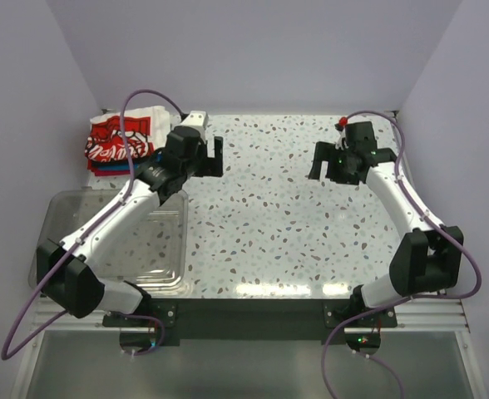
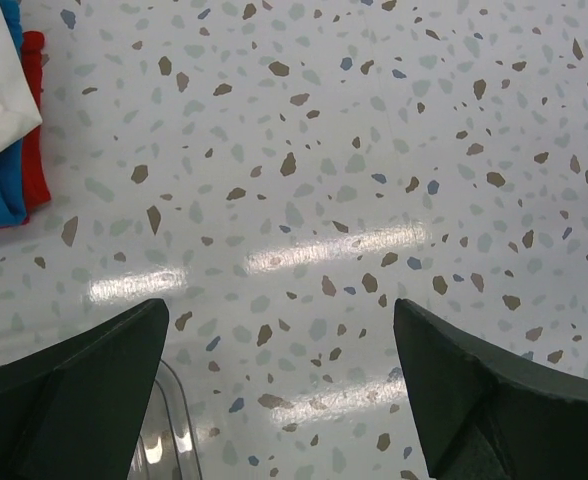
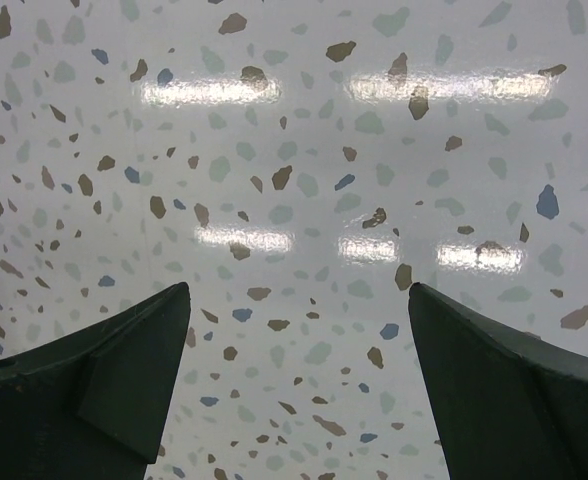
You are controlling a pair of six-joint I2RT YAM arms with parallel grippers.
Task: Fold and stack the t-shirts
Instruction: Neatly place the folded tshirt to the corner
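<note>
A stack of folded t-shirts (image 1: 118, 143) lies at the table's far left corner: a white one with a red graphic on top, black, blue and red ones under it. Its edge shows in the left wrist view (image 2: 2, 120) at the upper left, white over blue and red. My left gripper (image 1: 214, 156) is open and empty, just right of the stack, above bare table (image 2: 279, 330). My right gripper (image 1: 318, 162) is open and empty over the far right of the table (image 3: 299, 320).
A clear plastic tub (image 1: 66, 218) stands at the near left under my left arm; its rim shows in the left wrist view (image 2: 174, 415). The speckled table (image 1: 269, 216) runs between the two arms. Walls close in the far and side edges.
</note>
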